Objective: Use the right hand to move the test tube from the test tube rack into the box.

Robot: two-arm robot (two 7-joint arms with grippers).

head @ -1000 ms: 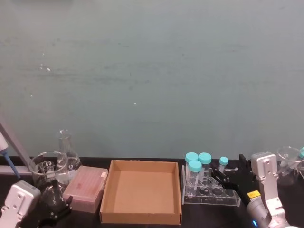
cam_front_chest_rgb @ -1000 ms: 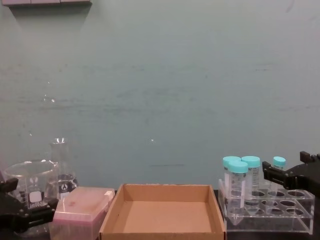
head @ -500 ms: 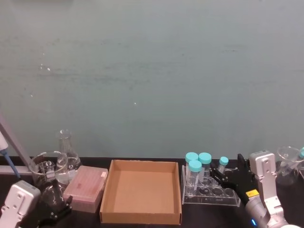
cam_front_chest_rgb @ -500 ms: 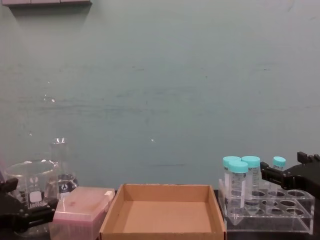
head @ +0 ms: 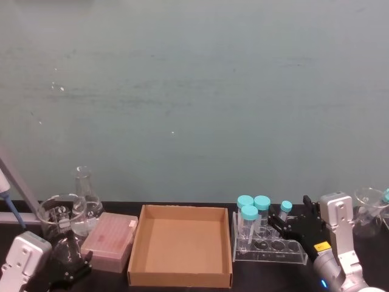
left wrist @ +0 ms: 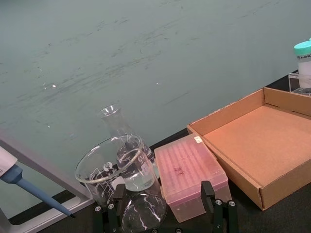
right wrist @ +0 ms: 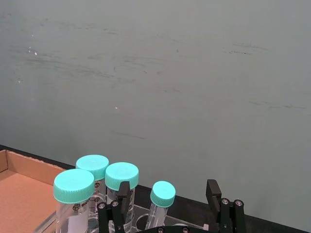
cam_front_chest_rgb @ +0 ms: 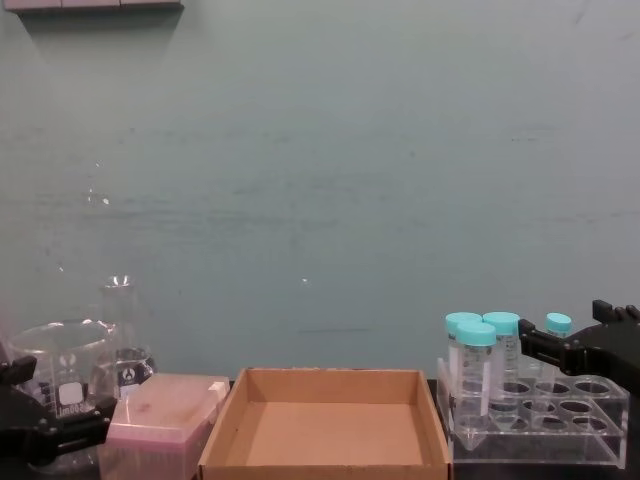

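Approaching for the grasp, to judge by the layout; nothing lifted yet. With the right hand (head: pixel 290 222) at the lower right of the head view, level with the test tube rack (head: pixel 269 250) and extended from the frame's right edge. Holding its fingers (right wrist: pixel 122 194) spread wide, straddling the test tube (right wrist: pixel 162 196) at lower centre of the right wrist view, apparently without touching it. Finding that test tube upright in a rack hole, lower right of the chest view, just right of three wider capped tubes (cam_front_chest_rgb: pixel 478 345). Noting the box (head: pixel 182 243) bare at lower centre, just left of the rack. Noting too the left gripper (head: pixel 72 272) idle at the lower left corner, fingers apart, near a beaker (head: pixel 59 216) and a pink box (head: pixel 110 242).

Next, probably: close squarely on the tube below its teal cap, without nudging the wider neighbours. Then lift straight up until the conical tip clears both tiers, carry leftward across the frame over the cardboard wall, lower and release inside the box. Beware of slip on the smooth slim wall, and of dragging the light rack along if lifted at a tilt.
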